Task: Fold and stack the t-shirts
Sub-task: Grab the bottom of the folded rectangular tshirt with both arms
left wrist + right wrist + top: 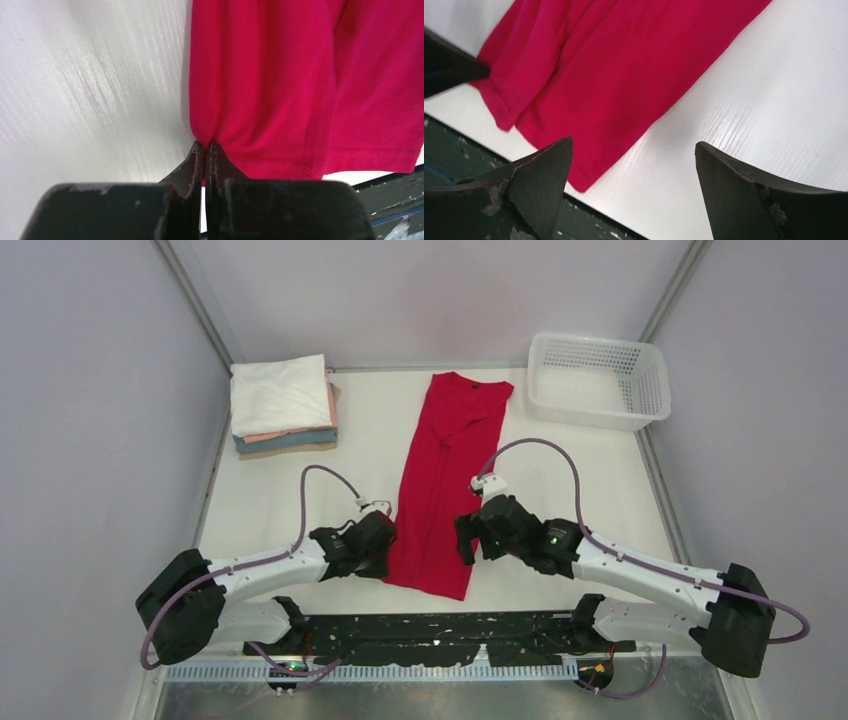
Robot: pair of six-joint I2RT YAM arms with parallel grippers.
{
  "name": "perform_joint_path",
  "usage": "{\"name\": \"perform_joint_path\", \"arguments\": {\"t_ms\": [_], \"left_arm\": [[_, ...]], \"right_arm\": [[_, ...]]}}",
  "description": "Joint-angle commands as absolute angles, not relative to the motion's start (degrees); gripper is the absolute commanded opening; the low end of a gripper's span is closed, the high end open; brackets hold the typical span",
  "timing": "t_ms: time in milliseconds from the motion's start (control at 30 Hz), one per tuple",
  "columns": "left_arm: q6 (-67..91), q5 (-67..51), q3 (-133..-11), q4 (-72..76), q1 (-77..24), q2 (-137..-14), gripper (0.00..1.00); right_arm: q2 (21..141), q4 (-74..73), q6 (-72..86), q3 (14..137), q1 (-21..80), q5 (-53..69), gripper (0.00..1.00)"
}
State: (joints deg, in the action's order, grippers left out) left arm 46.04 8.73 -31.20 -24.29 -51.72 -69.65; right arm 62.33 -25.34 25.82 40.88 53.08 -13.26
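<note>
Top: folded t-shirt stack (283, 410) back-left; red t-shirt (445, 475) mid-table, already a lengthwise strip, so cross-folds and stacking remain, I judge. Left wrist: left gripper (206, 146) pinched tight on its near hem corner. Right wrist: right gripper (634, 145) spread wide, empty, over the opposite corner.

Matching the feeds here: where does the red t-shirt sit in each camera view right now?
Top external: the red t-shirt is a long strip at centre, running near to far.
Left wrist: upper right, hem pinched in the shut left claw.
Right wrist: upper left to centre, beyond the open right claw.
Shared landmark: the black rail beside the hem.
</note>
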Motion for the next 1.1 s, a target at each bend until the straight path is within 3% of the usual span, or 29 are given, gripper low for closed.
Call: {"name": "perform_joint_path", "arguments": {"t_ms": [0, 233, 500, 767, 833, 900, 1067], "left_arm": [[46.13, 8.09, -29.73, -25.67, -51.59, -67.69, 0.00], [47.41, 5.59, -26.98, -22.22, -51.59, -64.45, 0.00], [48.05, 3.00, -24.98, -18.87, -51.62, -62.71, 0.00], [49.60, 0.45, -22.02, -15.57, -51.59, -61.99, 0.00], [49.82, 0.63, -21.79, -16.45, -51.59, -61.12, 0.00], [50.08, 1.48, -21.80, -18.97, -51.59, -59.67, 0.00], [52.03, 2.74, -20.51, -24.42, -51.61, -54.48, 0.00]], "right_arm": [[58.04, -28.37, 24.84, 36.92, 59.35, -13.23, 0.95], [64.65, -25.98, 29.14, 36.01, 73.63, -12.13, 0.88], [73.15, -20.34, 29.53, 35.80, 76.66, -11.34, 0.73], [74.85, -17.86, 31.46, 32.92, 76.73, -16.10, 0.48], [74.66, -19.11, 32.09, 32.84, 76.73, -17.03, 0.19], [72.92, -19.74, 33.29, 32.27, 76.77, -16.66, 0.07], [65.17, -19.32, 35.86, 28.28, 76.76, -10.42, 0.06]]}}
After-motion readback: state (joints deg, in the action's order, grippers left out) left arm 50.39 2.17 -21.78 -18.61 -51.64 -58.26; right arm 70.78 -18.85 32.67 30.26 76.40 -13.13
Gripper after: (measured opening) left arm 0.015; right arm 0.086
